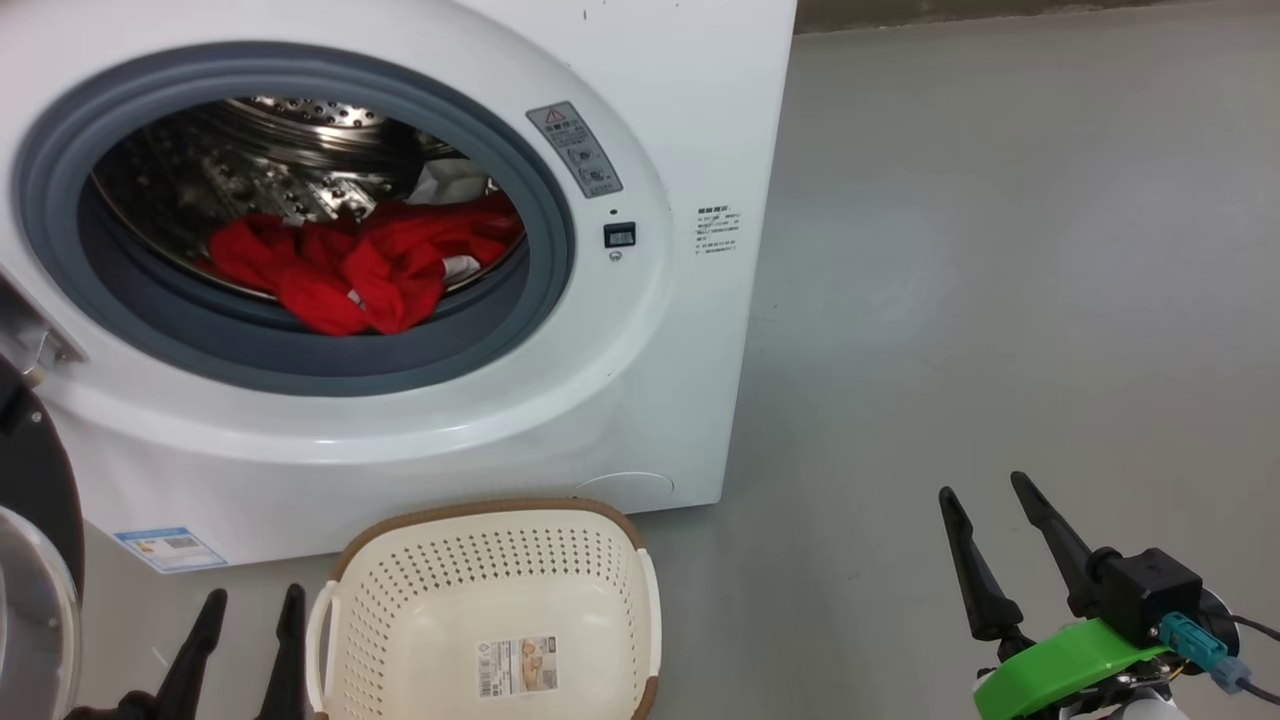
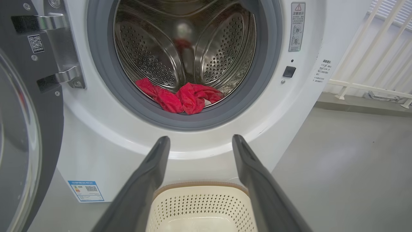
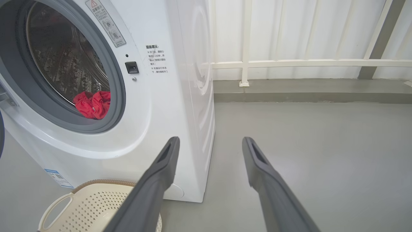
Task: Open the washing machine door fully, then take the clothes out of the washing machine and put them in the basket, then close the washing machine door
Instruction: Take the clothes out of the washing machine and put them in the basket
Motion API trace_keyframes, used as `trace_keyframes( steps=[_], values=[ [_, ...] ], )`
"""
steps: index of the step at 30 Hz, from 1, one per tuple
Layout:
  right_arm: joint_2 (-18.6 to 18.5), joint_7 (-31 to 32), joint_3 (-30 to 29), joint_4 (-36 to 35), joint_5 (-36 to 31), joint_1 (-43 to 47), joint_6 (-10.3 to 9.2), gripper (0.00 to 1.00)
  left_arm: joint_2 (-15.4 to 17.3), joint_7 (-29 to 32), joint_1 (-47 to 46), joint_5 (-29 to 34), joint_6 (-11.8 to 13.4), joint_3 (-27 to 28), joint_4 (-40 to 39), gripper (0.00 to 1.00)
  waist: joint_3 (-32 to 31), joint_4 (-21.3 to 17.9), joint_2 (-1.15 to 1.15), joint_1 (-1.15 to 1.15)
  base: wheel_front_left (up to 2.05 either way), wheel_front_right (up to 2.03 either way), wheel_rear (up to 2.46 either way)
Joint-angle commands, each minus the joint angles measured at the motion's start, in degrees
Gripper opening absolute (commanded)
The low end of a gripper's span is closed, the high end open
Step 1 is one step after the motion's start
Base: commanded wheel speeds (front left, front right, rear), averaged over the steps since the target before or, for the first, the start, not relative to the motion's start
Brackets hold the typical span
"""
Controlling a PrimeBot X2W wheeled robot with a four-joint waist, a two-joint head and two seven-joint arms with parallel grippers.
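The white washing machine (image 1: 640,380) stands with its door (image 1: 35,560) swung open at the far left, its black rim and glass window (image 2: 17,145) close beside my left arm. Red clothes (image 1: 360,265) with a bit of white cloth lie at the front of the steel drum (image 2: 190,96) (image 3: 93,104). The cream basket (image 1: 490,620) sits on the floor before the machine with nothing in it but its paper label. My left gripper (image 1: 250,600) is open just left of the basket (image 2: 199,209). My right gripper (image 1: 985,490) is open over bare floor to the right.
Grey floor (image 1: 1000,300) stretches to the right of the machine. A white railing (image 3: 305,62) with a low kerb runs behind. The open door takes up the space at the lower left.
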Motion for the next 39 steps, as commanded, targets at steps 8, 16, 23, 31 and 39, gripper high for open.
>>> trace_keyframes(
  steps=[8, 16, 23, 31, 39],
  values=[
    [0.38, -0.54, 1.44, -1.82, -0.69, -2.92, 0.35, 1.00, 1.30, -0.45, -5.63, 1.12, 0.08, 0.48, 1.57, 1.00, 2.09, -0.31, 0.00, 0.00, 0.00, 0.00, 0.00],
    [1.28, -0.54, 1.28, -2.32, -0.81, -4.69, 0.35, 1.00, 2.14, -0.45, -15.26, 2.54, 0.08, -2.19, 7.96, 1.00, 5.98, -0.87, 0.00, 0.00, 0.00, 0.00, 0.00],
    [1.91, -0.54, 1.56, -2.77, -0.93, -6.77, 0.35, 1.00, 3.13, 0.12, -28.86, 4.27, 0.08, -5.70, 17.25, 1.00, 9.94, -1.56, 0.00, 0.00, 0.00, 0.00, 0.00],
    [2.13, -0.54, 2.73, -2.96, 0.10, -9.00, 0.35, 1.00, 2.70, 4.84, -44.26, 7.48, 2.21, -9.22, 28.72, 1.00, 13.40, -2.75, 0.00, 0.00, 0.00, 0.00, 0.00],
    [2.15, -0.54, 4.61, -3.41, 1.57, -11.28, 0.35, 1.00, 2.57, 6.74, -56.21, 9.51, 3.59, -11.35, 39.98, 1.00, 16.57, -4.39, 0.00, 0.00, 0.00, 0.00, 0.00]
  ],
)
